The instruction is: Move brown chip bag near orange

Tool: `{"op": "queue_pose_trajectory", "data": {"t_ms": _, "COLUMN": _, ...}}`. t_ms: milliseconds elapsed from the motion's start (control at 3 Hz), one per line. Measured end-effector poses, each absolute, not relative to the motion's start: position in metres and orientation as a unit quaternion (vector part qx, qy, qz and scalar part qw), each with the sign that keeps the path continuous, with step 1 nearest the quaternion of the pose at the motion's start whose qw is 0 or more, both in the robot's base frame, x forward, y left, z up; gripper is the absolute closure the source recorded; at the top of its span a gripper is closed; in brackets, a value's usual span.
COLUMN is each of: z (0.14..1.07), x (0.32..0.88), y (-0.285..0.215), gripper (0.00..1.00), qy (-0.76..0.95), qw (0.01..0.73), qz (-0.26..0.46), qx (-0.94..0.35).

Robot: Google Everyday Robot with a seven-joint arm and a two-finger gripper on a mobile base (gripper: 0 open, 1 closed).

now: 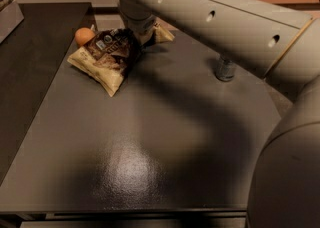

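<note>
The brown chip bag (105,57) is seen lying crumpled at the far left of the worktop (150,147), with one cream corner pointed toward the camera. The orange (84,36) is found just beside the bag's far left edge, so close that contact cannot be ruled out. The task is therefore judged to be all but done, with only release and withdrawal left.

The gripper (139,39) is set low over the bag's far right part, directly under the wrist. Cream material is seen on both sides of it, so the bag is taken to run beneath it. Whether the bag is clamped or merely covered cannot be told, because that spot is hidden by the wrist and by shadow.

The arm (210,17) is stretched across the top of the view from the right. This reach is explained by the bag's place at the far corner. A slim dark can (225,68) is left standing upright well apart on the right, clear of the bag and the orange.
</note>
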State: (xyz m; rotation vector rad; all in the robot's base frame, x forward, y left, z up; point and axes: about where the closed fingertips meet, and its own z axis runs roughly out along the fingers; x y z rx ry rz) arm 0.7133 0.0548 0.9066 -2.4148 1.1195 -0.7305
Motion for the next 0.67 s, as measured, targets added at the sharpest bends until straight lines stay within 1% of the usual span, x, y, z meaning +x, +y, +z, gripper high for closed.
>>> {"op": "queue_pose_trajectory", "data": {"t_ms": 333, "z": 0.9053, "x": 0.7134, "y": 0.0546, "gripper": 0.13, "qy": 0.398, "qw": 0.189, "qz": -0.26, "qx": -0.859}}
{"op": "queue_pose_trajectory", "data": {"t_ms": 667, "z": 0.9041, "x": 0.7134, "y": 0.0545, "gripper": 0.0, "qy": 0.398, "qw": 0.188, "qz": -0.259, "qx": -0.86}}
